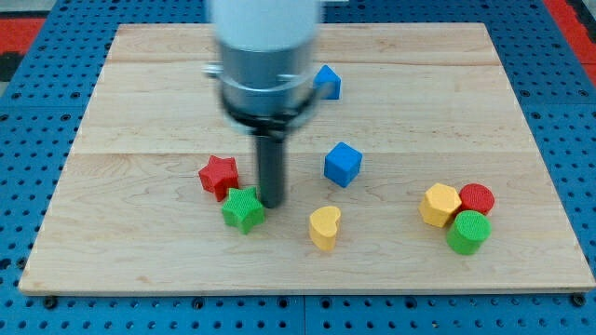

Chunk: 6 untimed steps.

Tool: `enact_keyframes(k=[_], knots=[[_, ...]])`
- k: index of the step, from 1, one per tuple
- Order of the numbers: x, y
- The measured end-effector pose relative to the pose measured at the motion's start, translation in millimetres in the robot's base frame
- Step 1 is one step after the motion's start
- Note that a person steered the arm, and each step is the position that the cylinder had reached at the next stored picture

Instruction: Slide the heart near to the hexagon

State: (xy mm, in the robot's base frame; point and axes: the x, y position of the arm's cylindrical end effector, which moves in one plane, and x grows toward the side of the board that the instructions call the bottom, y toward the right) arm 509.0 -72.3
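Observation:
The yellow heart (324, 226) lies on the wooden board (140, 112) near the view's bottom, at the middle. The yellow hexagon (440, 205) sits far to its right, touching a red cylinder (477, 198) and a green cylinder (467, 232). My tip (273, 204) is down on the board to the left of the heart, right beside the green star (243, 209). A gap separates the tip from the heart.
A red star (219, 175) lies just left of the rod. A blue cube (343, 164) sits above the heart. Another blue block (327, 82) is partly hidden behind the arm's body near the view's top.

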Motion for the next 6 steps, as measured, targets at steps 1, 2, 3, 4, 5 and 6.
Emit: enact_keyframes(k=[1, 2, 3, 4, 5, 6], knots=[[27, -42], [75, -19], [65, 19], [55, 78], [44, 145], [53, 155]])
